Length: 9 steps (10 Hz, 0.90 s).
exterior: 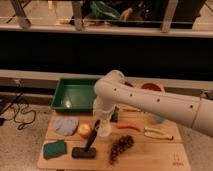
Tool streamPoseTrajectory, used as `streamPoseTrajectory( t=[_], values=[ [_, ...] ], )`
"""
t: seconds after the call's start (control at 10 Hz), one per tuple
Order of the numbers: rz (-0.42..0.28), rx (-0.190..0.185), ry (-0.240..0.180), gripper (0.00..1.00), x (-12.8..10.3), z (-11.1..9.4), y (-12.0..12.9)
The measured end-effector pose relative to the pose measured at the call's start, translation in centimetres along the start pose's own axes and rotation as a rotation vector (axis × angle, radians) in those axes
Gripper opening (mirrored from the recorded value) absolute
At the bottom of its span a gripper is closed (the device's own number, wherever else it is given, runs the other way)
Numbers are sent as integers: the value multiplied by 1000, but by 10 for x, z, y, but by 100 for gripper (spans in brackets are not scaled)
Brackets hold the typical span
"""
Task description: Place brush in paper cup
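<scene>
1. Gripper. My gripper (99,124) hangs low over the wooden table (155,156), left of its centre, at the end of my white arm (150,102), which comes in from 3 o'clock and bends down. My own wrist covers the gripper from above. I cannot tell whether it is spread, pressed together or pinching anything.

2. Brush. The brush (85,151) is at 7 o'clock from the gripper. Its thin black handle slants up to the gripper; the black block on the table is a separate thing. The upper end of the handle merges with the dark gripper parts, so I cannot see whether it is gripped.

3. Close surroundings.
- A pale cup-like shape (104,131) is just below the gripper at 5 o'clock, partly hidden by my arm.
- A round yellow-orange fruit (84,130) is at 9 o'clock, just beside the handle.

4. Farther out.
- Teal sponge (55,148): 8 o'clock.
- Grey-blue cloth (66,125): 9 o'clock.
- Dark grape cluster (121,146): 4 o'clock.
- Green tray (75,95): 11 o'clock.
- Reddish bowl (152,87): 2 o'clock, partly covered by my arm.
</scene>
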Motion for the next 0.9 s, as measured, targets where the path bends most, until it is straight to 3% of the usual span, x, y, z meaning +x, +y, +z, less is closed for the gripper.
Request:
streamPoseTrajectory(
  t=[0.4,0.9],
  values=[
    [8,10,-24,10,-10,6,17],
    [-20,7,-34,10,-24,16,5]
  ],
)
